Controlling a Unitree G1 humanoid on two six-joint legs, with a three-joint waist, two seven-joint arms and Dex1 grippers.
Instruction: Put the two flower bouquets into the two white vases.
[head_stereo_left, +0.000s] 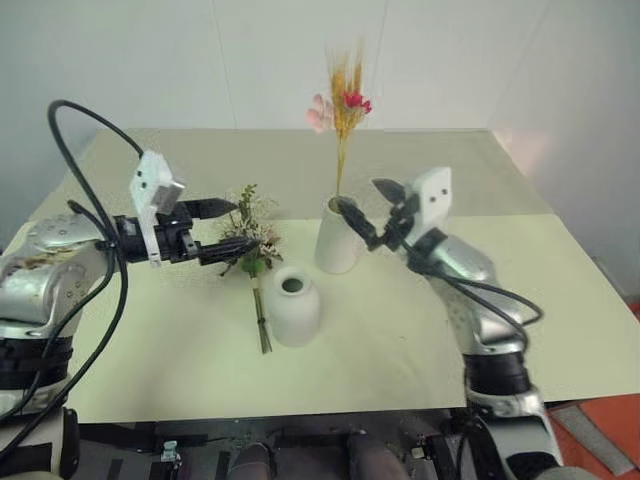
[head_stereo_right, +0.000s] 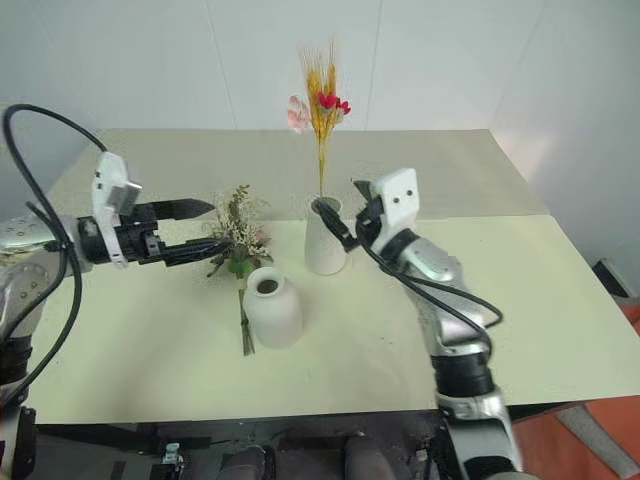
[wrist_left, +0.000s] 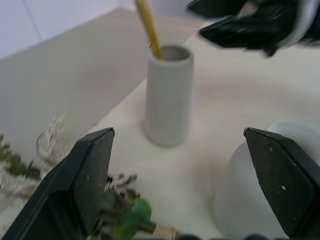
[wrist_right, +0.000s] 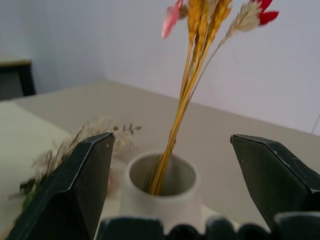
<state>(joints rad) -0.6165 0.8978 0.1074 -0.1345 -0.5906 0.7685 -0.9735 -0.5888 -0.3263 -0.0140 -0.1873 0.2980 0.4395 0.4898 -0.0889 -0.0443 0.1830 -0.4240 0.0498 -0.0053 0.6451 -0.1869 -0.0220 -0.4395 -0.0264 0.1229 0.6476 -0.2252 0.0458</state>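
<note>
With both grippers spread, the bushy bouquet (head_stereo_left: 252, 240) lying on the bench (head_stereo_left: 400, 330) should be pinched high on its stems by the left gripper (head_stereo_left: 228, 228) before being stood in the squat vase (head_stereo_left: 293, 304).

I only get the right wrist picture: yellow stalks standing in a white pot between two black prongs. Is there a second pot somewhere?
Observer: Yes, a squat vase stands nearer the robot than the tall vase, and its mouth is empty.
Operator: And other flowers?
Observer: A bushy bouquet lies flat on the table, stems beside the squat vase.
Operator: Anything reaching for it?
Observer: The left gripper is open, with its fingertips well above the bouquet's blooms.
</note>
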